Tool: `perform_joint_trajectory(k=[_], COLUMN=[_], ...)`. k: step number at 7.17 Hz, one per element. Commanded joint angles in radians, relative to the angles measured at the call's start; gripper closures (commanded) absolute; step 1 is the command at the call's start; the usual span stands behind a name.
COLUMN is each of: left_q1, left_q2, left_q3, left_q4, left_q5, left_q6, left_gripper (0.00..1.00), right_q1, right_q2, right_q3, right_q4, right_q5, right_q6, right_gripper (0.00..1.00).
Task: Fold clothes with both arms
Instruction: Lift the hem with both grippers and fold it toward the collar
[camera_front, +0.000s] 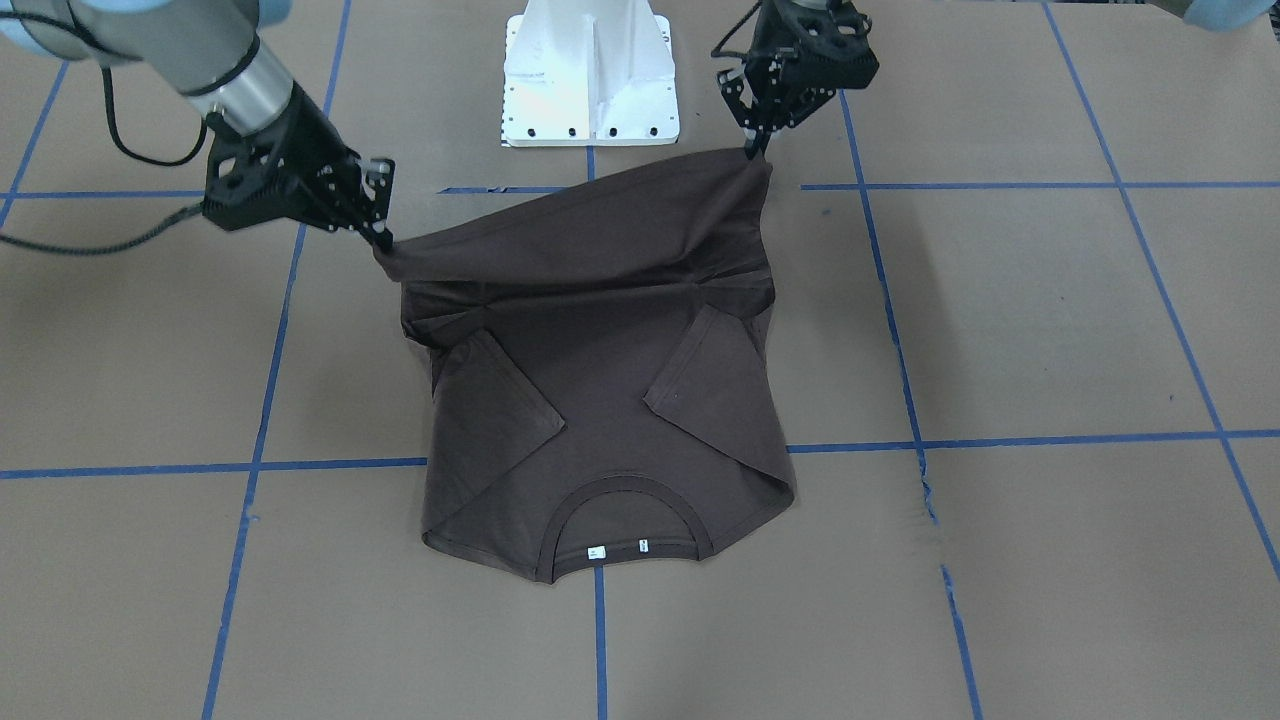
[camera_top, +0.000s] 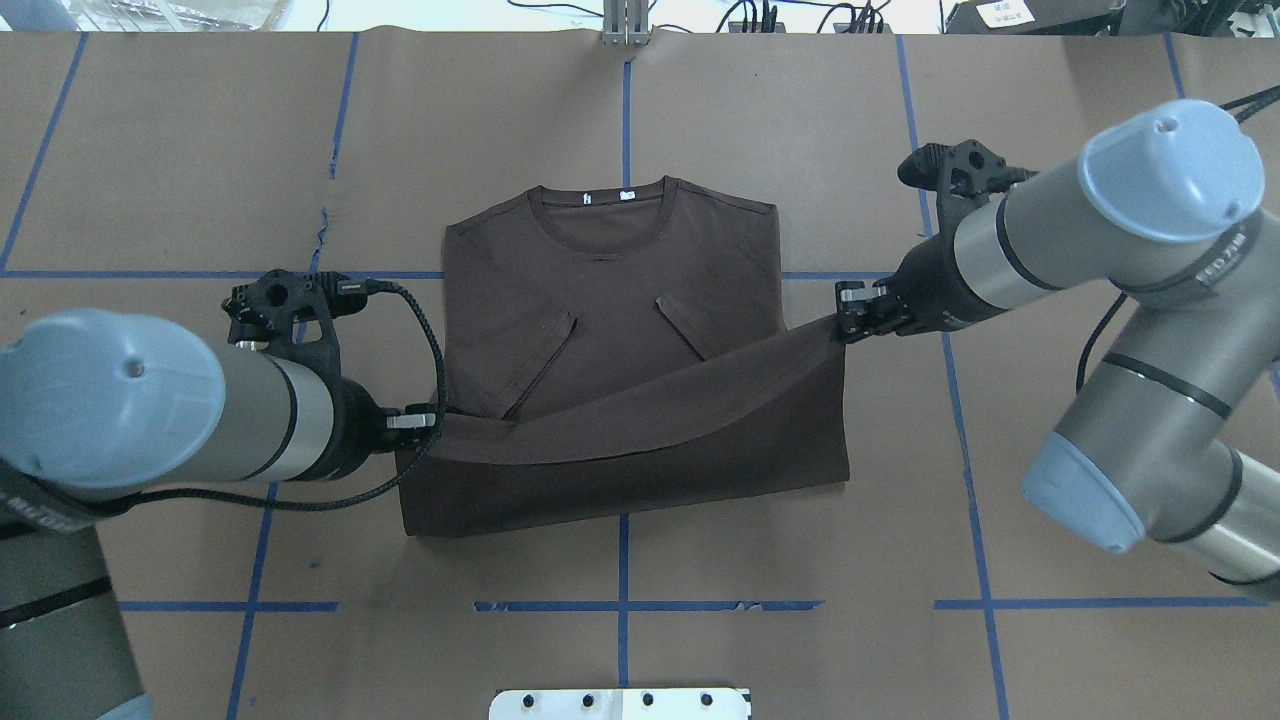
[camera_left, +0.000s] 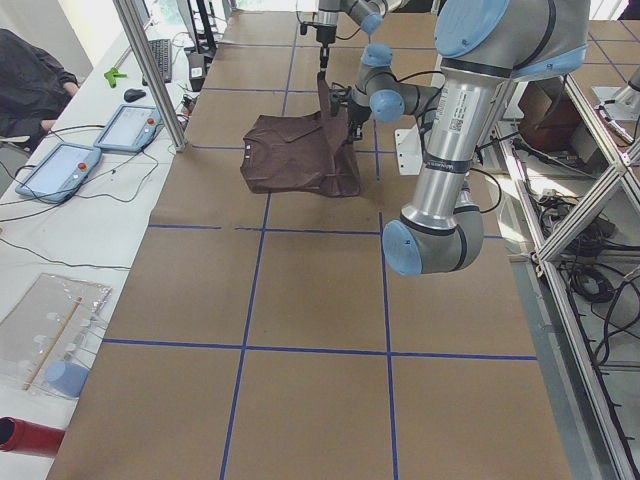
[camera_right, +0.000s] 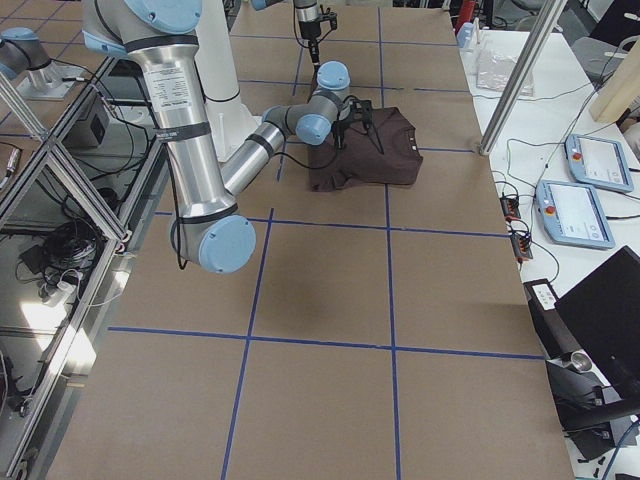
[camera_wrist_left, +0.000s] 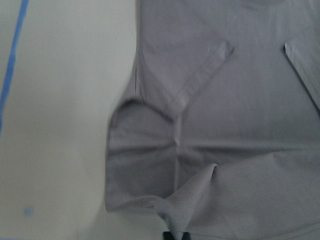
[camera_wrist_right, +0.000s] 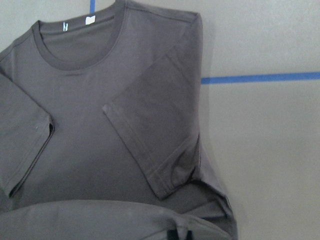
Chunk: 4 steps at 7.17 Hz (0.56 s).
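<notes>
A brown paper-covered table (camera_top: 800, 120) is marked off by blue tape lines (camera_top: 625, 100) into a grid. 2 grey arms reach in over it from opposite sides, the left arm (camera_top: 150, 410) and the right arm (camera_top: 1130, 230), each angled toward the middle. The dark brown T-shirt (camera_top: 610, 300) lies at the table's centre across a tape crossing, its neck end on the side away from the robot and flat on the paper. Its hem end is raised off the table and hangs as a loose band over the lower body. The white base pedestal (camera_front: 590, 75) stands just behind that hem. The left gripper (camera_top: 425, 420) is clamped on 1 hem corner and the right gripper (camera_top: 850, 315) on the other, each with its fingers pinched tight on the cloth. Both short sleeves (camera_top: 525, 350) are folded inward over the chest. The ribbed collar (camera_top: 605, 215) carries 2 small white labels (camera_top: 605, 197).
</notes>
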Motion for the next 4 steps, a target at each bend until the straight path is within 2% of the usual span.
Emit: perform_joint_trajectory(k=[1, 4], left_q1=[-0.095, -0.212], left_q2=[-0.075, -0.098], left_q3=[0.171, 0.408], left_q4=[-0.021, -0.209], left_q5=[-0.002, 0.0], left_q6=[0.07, 0.138], left_gripper=[1.0, 1.0], right_q1=[0.065, 0.113], right_q2=[0.118, 0.245], right_q3=[-0.17, -0.399], right_q4=[0.0, 0.003], right_q5=[0.006, 0.012], right_q6=[-0.041, -0.065], right_gripper=[1.0, 1.0])
